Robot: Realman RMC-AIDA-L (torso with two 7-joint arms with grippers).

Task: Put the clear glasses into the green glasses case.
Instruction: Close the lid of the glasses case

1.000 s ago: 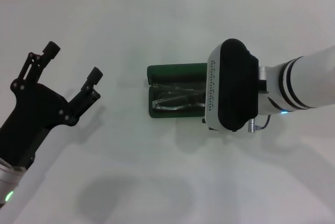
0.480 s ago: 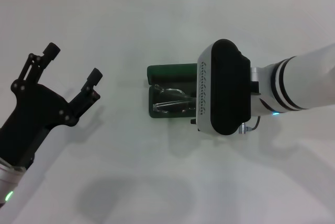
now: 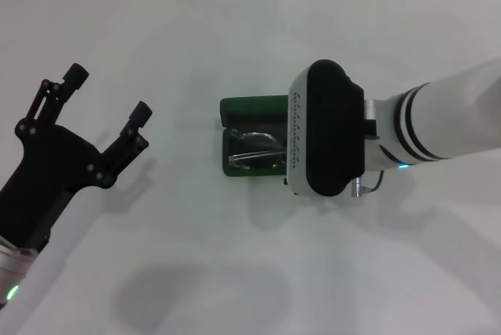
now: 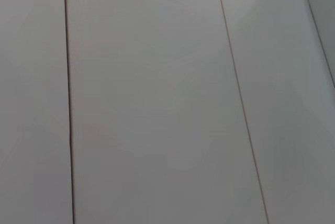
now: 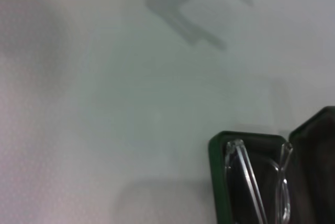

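Glasses (image 3: pixel 254 153) lie in open green case (image 3: pixel 250 108); right claw state hidden. Left claw (image 3: pixel 106 96) apart, parked. Recommend: withdraw vertically, avoid snagging temples.

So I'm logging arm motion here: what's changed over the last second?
The right arm has slid toward the robot's left, covering more of the open green case. The clear glasses have shifted within the case, and the case has not moved. The left gripper hangs open off to the left, unmoved.

clear glasses (image 5: pixel 256 182): glossy transparent plastic | green glasses case (image 3: pixel 252 106): matt
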